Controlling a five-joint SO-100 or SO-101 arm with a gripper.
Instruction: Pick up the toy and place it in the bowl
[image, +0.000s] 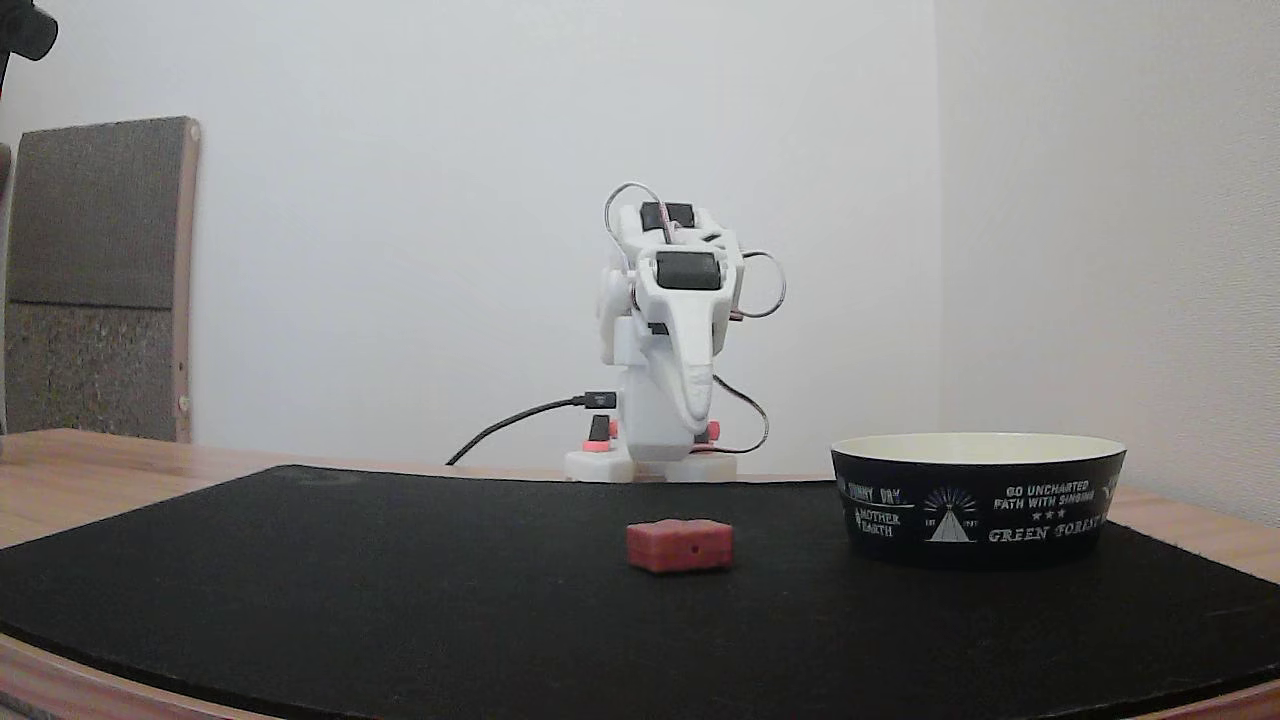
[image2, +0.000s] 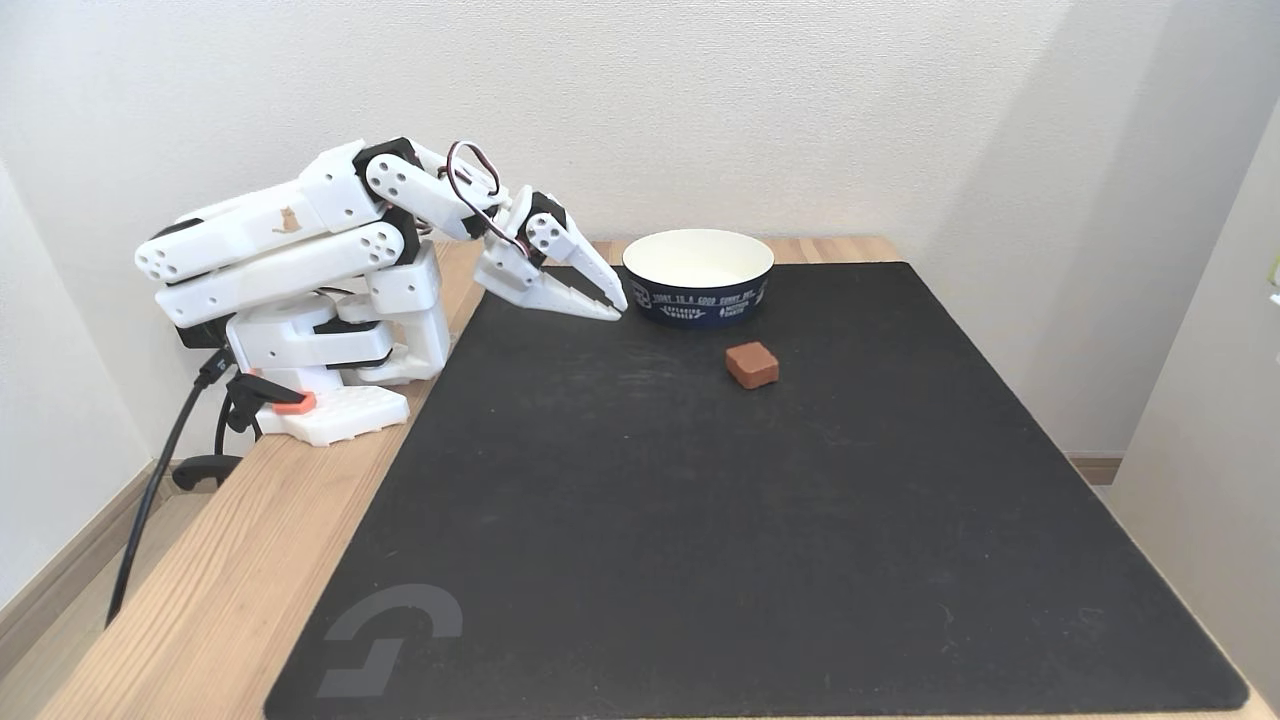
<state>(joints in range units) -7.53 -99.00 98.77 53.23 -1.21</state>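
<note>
Low front camera, nearest first: black felt-like mat (image: 400, 620) covers most of the light wooden table (image: 90, 470). Small red-pink rectangular toy block (image: 680, 545) sits flat on the mat near centre, tiny dark hole on the side facing the camera, nothing touching it. Wide shallow round bowl, black outside with white print and a tent emblem, cream inside (image: 978, 500), stands upright on the mat at 3 o'clock from the block, a clear gap between them. Behind both, white 3D-printed arm (image: 668, 330) folded up on its base at the back edge of the table, black cable (image: 520, 420) running off toward 9 o'clock. Grey-brown panel (image: 95, 280) leans on the wall at far left. High side camera: grey logo (image2: 390, 640) printed on the near mat corner; block (image2: 752, 364) further in, the bowl (image2: 700, 290) just beyond it at roughly 11 o'clock, close but not touching; cream inside looks empty. Arm (image2: 290, 260) sits at 9 o'clock on the bare wood, folded. White two-finger gripper (image2: 612, 302) points toward 3 o'clock, low over the mat edge, tips just beside the bowl's left wall. Jaws look together or nearly so, holding nothing. Block is well clear of the gripper, at about 4 o'clock from the tips.
</note>
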